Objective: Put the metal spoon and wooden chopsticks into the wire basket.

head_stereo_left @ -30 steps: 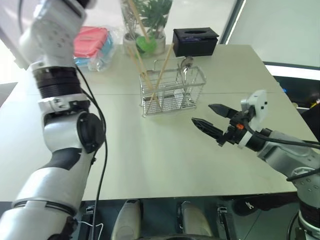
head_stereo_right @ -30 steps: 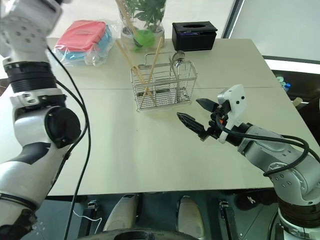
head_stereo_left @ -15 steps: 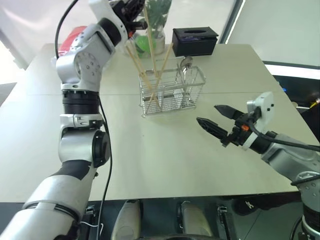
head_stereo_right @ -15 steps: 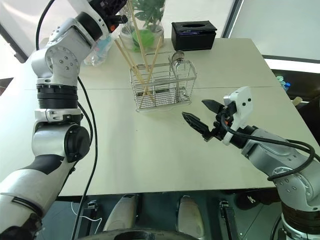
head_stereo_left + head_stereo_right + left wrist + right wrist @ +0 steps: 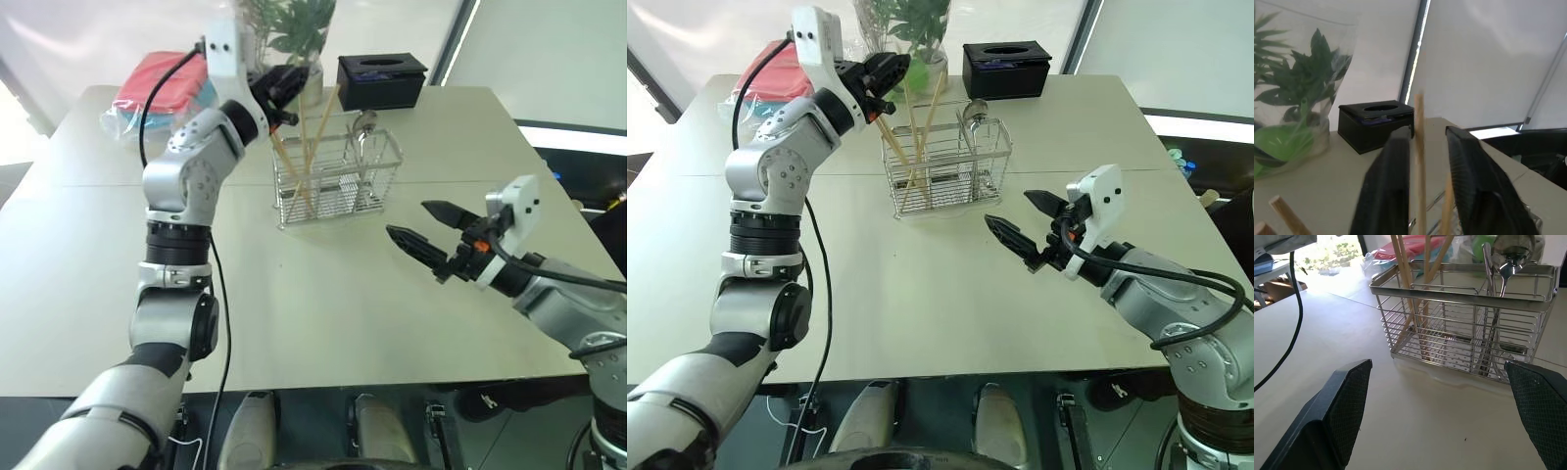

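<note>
Left gripper [image 5: 890, 70] up over the wire basket [image 5: 338, 181], fingers parted around a wooden chopstick [image 5: 1419, 161], seemingly let go so it drops in beside the metal spoon [image 5: 364, 125]; right gripper [image 5: 424, 229] idling wide open, empty.

Head stereo pair: looks forward and down from above the pale rectangular bench [image 5: 323, 323], both arms in frame. Left wrist view: close, along its fingers toward the black tissue box [image 5: 1375, 125]. Right wrist view: low, near the silver wire-grid basket [image 5: 1464, 328]. The head views show that basket too.
</note>
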Controlling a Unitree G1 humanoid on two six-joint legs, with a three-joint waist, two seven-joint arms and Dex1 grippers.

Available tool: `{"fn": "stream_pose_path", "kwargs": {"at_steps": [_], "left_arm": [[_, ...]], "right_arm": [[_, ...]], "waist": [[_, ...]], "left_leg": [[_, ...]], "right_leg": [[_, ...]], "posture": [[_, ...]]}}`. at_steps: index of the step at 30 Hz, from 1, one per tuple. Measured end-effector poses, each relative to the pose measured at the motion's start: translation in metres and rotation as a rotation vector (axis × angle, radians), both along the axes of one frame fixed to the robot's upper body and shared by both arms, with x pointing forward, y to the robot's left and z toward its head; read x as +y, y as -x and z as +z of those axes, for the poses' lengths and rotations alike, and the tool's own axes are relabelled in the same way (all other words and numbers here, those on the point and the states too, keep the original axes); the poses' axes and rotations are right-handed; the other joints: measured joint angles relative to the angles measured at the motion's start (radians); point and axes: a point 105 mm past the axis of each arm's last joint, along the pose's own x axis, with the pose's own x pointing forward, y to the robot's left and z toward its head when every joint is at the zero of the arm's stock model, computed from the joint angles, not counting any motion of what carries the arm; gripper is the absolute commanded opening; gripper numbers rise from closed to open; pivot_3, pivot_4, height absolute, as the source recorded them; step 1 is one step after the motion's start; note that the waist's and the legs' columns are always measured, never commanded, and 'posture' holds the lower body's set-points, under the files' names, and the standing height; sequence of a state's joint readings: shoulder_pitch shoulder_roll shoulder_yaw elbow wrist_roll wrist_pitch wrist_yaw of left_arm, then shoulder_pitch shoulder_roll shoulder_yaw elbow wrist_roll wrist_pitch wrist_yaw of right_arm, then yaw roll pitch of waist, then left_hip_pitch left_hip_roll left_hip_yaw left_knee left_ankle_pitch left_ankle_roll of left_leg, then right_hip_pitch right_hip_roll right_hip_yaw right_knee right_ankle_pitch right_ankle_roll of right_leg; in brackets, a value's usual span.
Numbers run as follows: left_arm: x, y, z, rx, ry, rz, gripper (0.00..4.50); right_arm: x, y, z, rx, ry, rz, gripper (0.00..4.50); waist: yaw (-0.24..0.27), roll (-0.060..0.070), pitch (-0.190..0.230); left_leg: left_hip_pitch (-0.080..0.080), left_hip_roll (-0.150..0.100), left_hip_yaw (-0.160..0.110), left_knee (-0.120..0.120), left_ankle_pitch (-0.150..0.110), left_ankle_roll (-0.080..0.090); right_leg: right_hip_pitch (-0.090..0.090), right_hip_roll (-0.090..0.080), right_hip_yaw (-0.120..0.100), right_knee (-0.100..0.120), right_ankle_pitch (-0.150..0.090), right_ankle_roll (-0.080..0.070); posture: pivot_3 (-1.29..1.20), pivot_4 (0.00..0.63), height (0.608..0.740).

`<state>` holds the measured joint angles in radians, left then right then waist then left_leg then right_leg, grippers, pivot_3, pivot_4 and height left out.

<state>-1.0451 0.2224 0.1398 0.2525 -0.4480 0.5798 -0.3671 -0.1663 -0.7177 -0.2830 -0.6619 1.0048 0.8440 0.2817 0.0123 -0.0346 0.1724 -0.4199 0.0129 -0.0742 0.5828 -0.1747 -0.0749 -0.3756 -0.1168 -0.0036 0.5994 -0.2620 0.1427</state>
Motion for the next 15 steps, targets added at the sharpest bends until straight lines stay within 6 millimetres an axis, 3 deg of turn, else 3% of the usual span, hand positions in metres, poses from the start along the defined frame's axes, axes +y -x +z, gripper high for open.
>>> {"fn": "stream_pose_path", "kwargs": {"at_steps": [2, 6, 9, 12, 14, 15], "left_arm": [[0.0, 0.003, 0.004, -0.019, 0.001, 0.003, 4.19], [0.008, 0.009, 0.017, -0.068, 0.0, 0.004, 4.19], [0.04, 0.016, 0.033, -0.113, -0.087, 0.02, 4.19], [0.078, 0.036, 0.052, -0.169, -0.228, 0.006, 4.19], [0.094, 0.053, 0.05, -0.194, -0.369, -0.031, 4.19], [0.104, 0.06, 0.039, -0.175, -0.454, -0.046, 4.19]], "right_arm": [[0.0, 0.0, 0.0, 0.0, 0.0, 0.001, 4.5], [0.0, -0.002, 0.001, -0.006, 0.005, 0.008, 4.5], [-0.006, -0.007, 0.005, -0.022, 0.035, 0.0, 4.5], [-0.018, -0.015, 0.01, -0.037, 0.057, -0.024, 4.5], [-0.024, -0.02, 0.013, -0.046, 0.069, -0.032, 4.5], [-0.026, -0.022, 0.014, -0.054, 0.074, -0.034, 4.5]], "waist": [[0.0, 0.0, 0.0], [-0.001, 0.0, 0.0], [-0.015, 0.001, 0.0], [-0.028, 0.001, 0.001], [-0.028, 0.004, 0.0], [-0.028, 0.005, -0.001]], "left_leg": [[0.0, 0.0, 0.0, 0.0, 0.0, 0.0], [0.0, 0.0, 0.0, 0.001, 0.0, 0.0], [0.0, 0.0, 0.0, 0.0, 0.0, 0.0], [0.001, 0.001, 0.0, -0.002, 0.0, 0.0], [0.002, 0.001, 0.0, -0.003, 0.0, 0.0], [0.002, 0.001, 0.001, -0.004, 0.0, 0.0]], "right_leg": [[0.0, 0.0, 0.0, 0.0, 0.0, 0.0], [0.0, 0.0, 0.0, 0.0, 0.0, 0.0], [-0.002, 0.001, 0.0, 0.002, 0.0, 0.0], [-0.002, 0.001, 0.0, 0.002, 0.0, 0.0], [-0.001, 0.0, 0.0, 0.002, 0.0, -0.001], [-0.001, 0.0, 0.0, 0.002, -0.001, -0.002]], "posture": [[0.0, 0.15, 0.72], [0.0, 0.15, 0.72], [0.0, 0.15, 0.72], [0.0, 0.15, 0.72], [0.0, 0.15, 0.72], [0.0, 0.15, 0.72]]}}
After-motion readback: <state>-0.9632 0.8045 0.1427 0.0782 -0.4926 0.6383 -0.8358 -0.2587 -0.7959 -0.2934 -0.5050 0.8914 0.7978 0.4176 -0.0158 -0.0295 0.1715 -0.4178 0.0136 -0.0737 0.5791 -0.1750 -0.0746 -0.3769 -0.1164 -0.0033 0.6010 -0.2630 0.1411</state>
